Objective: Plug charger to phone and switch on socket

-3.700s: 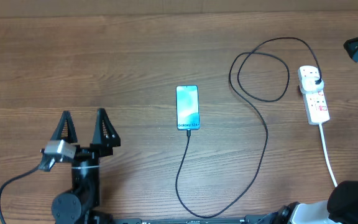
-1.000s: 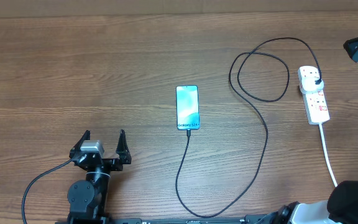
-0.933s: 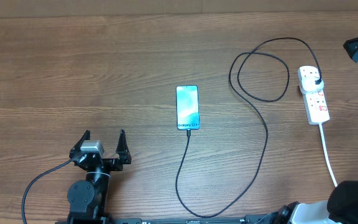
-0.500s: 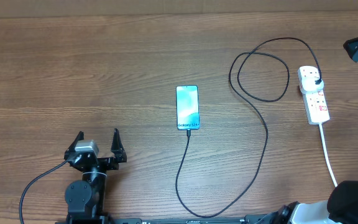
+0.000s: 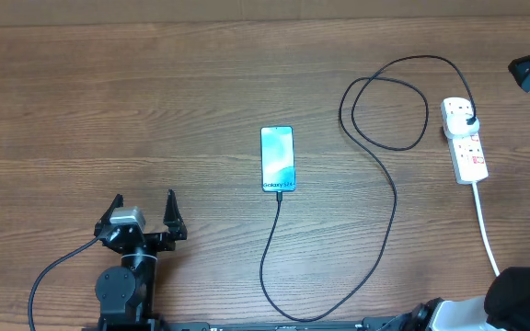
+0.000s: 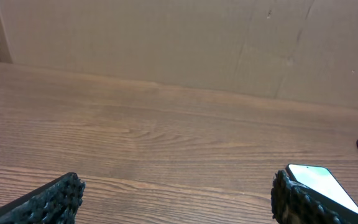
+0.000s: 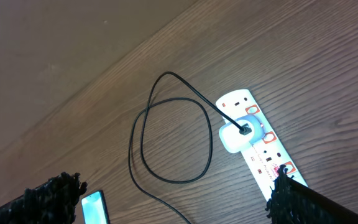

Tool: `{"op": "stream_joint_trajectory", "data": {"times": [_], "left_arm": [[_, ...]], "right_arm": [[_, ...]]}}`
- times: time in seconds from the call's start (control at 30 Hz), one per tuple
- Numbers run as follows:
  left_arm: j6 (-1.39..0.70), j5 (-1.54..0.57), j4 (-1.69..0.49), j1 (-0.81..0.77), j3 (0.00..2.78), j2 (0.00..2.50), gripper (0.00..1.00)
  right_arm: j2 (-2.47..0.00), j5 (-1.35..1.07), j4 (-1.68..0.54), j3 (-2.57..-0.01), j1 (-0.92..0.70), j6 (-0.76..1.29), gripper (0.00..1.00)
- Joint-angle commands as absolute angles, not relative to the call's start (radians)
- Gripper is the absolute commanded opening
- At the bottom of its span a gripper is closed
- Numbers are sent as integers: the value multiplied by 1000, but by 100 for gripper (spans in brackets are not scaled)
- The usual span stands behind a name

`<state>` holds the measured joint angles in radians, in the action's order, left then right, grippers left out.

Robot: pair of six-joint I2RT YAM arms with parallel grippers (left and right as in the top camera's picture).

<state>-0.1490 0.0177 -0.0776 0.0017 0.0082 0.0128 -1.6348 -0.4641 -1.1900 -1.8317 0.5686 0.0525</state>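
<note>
Overhead: straight down, whole tabletop point(image 5: 155, 92). Left wrist: low, near-left, facing far. Right wrist: high, angled down on right side. Shared by all: phone point(image 5: 278, 159).

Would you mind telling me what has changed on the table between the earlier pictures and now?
The left gripper drew back toward the near edge of the table and then drifted slightly left, its fingers open and empty throughout. Nothing was taken hold of or let go. The phone, the charger running from it to the socket, and the right gripper stayed as they were.
</note>
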Motion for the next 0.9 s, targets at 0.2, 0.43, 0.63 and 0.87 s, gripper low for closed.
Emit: {"op": "stream_joint_trajectory", "data": {"times": [0.2, 0.43, 0.63, 0.87], "left_arm": [[-127, 7, -76, 7, 5, 4, 100], [-127, 7, -76, 7, 5, 4, 100], [-127, 7, -76, 7, 5, 4, 100], [-127, 7, -76, 7, 5, 4, 100]], "right_arm": [[-1631, -464, -1187, -1834, 566, 56, 100], [-1630, -464, -1188, -1834, 566, 56, 100], [-1623, -389, -1187, -1832, 561, 56, 100], [-1531, -355, -949, -1705, 460, 86, 100]]}}
